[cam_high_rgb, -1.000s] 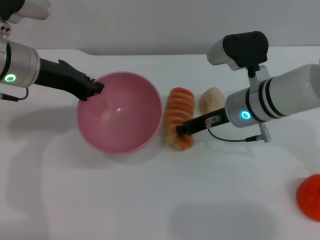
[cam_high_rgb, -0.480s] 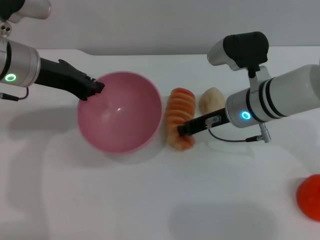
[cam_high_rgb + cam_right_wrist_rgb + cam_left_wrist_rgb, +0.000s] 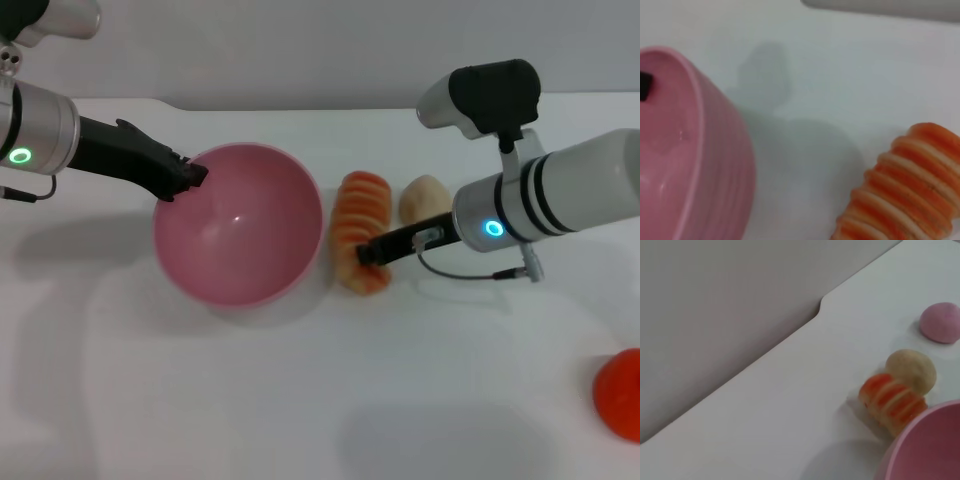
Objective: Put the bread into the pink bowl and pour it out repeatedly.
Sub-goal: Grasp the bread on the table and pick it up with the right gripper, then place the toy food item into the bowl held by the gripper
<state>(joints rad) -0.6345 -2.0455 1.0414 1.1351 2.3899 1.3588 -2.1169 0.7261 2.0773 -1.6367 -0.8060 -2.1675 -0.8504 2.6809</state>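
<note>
Head view: right gripper (image 3: pixel 368 252) reaches low onto bread (image 3: pixel 360 228).

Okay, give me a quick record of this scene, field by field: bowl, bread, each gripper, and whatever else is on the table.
pink bowl: upright on the white table, nothing inside
bread: lying on the table beside the bowl, on its right, not in it
left gripper: clamped on the bowl's rim
right gripper: at the bread's near half, gripping it
beige lump: right of the bread
pink dome: farther off, past the lump
orange object: table's right edge, partly cut off
</note>
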